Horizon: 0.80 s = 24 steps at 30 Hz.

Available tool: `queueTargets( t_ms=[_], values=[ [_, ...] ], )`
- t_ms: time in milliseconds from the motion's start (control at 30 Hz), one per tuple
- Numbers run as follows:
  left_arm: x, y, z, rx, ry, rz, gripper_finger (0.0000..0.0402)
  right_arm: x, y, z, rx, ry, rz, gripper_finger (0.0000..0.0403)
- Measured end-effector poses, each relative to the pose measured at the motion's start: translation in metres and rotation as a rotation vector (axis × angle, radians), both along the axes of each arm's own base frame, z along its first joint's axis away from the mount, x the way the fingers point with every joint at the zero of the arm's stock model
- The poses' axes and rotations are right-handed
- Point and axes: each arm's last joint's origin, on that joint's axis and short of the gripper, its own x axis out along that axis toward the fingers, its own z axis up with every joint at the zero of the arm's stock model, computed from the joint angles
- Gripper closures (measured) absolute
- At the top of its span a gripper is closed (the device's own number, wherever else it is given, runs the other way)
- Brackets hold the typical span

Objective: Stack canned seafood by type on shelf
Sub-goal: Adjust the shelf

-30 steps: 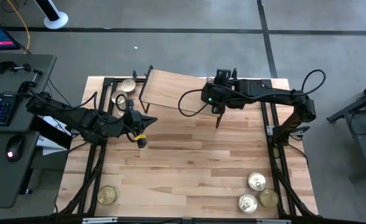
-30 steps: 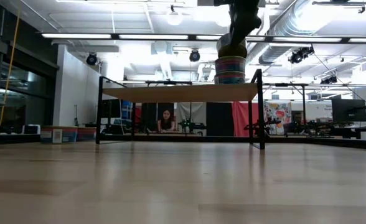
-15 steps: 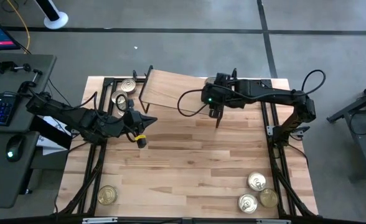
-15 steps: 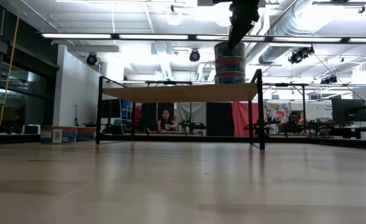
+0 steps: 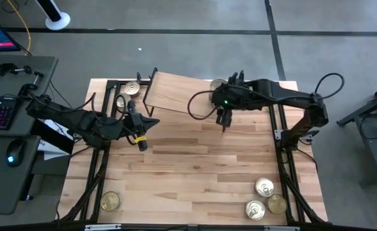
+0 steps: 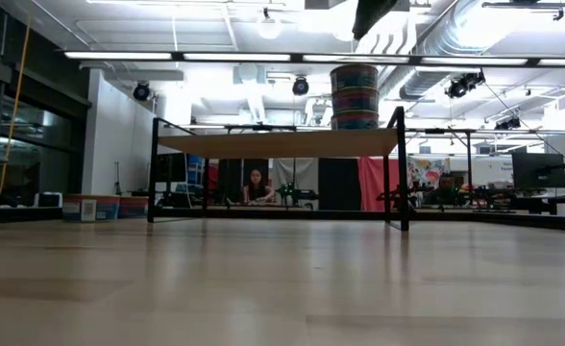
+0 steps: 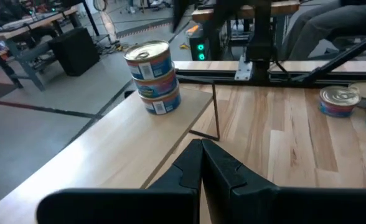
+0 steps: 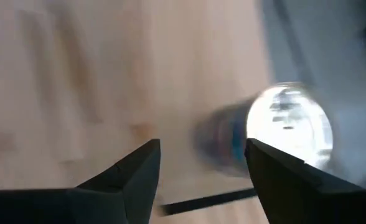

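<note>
Right gripper (image 5: 223,119) jaws open, holding nothing, above shelf (image 5: 175,93) near stacked tins (image 6: 355,96); left gripper (image 7: 201,163) jaws closed, empty.

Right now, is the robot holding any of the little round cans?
No. The right gripper has open, empty jaws above the stack of round metal tins. The left gripper is shut, holding nothing.

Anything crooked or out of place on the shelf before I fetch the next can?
Nothing stands out. The stack of three cans stands straight near the corner of the shelf, and the open right gripper is clear of it. The loose cans on the table all sit flat.
</note>
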Motion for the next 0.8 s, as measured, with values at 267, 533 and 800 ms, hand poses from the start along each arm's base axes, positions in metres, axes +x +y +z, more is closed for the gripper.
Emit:
queueTargets(
  t_ms=[267,533,800],
  values=[
    [-0.002,0.004,0.001,0.002,-0.004,0.023,0.0402,0.003,0.057,-0.068,0.2,0.051,0.081,0.0317],
    [-0.006,0.003,0.002,-0.036,0.011,-0.055,0.0401,-0.06,0.057,-0.147,0.488,-0.382,-0.222,0.0395],
    [-0.006,0.003,0.003,-0.05,0.002,-0.082,0.0402,-0.082,0.026,-0.203,0.536,-0.723,-0.447,0.0402]
  ],
)
